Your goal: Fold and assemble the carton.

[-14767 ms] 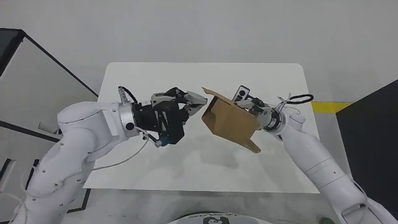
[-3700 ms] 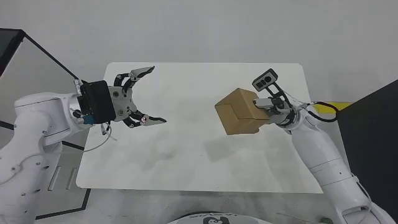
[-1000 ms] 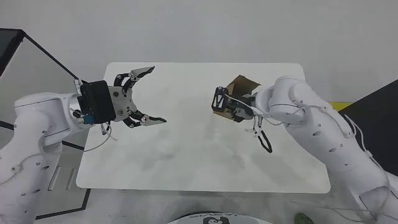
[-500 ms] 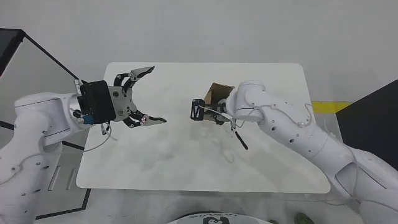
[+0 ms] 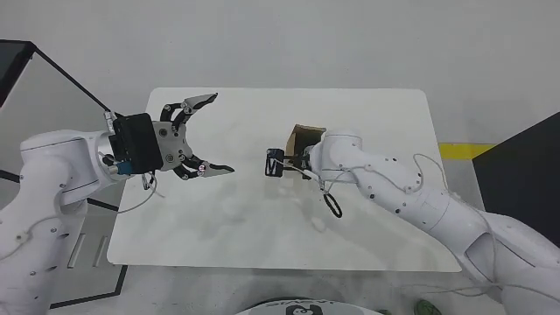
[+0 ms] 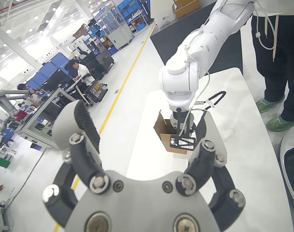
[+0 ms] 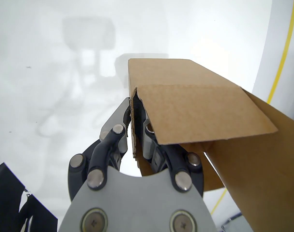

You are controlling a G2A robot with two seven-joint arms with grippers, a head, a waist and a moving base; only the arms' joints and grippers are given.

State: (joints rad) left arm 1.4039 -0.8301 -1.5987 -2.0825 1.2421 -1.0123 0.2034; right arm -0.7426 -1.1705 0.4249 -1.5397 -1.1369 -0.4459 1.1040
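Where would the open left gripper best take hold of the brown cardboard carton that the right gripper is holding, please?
Probably the raised flap at the open mouth of the brown cardboard carton, away from the right gripper, which is shut on one thin wall. The open left gripper faces it across the white table, so coming level from that side suits pinching the thin sheet.
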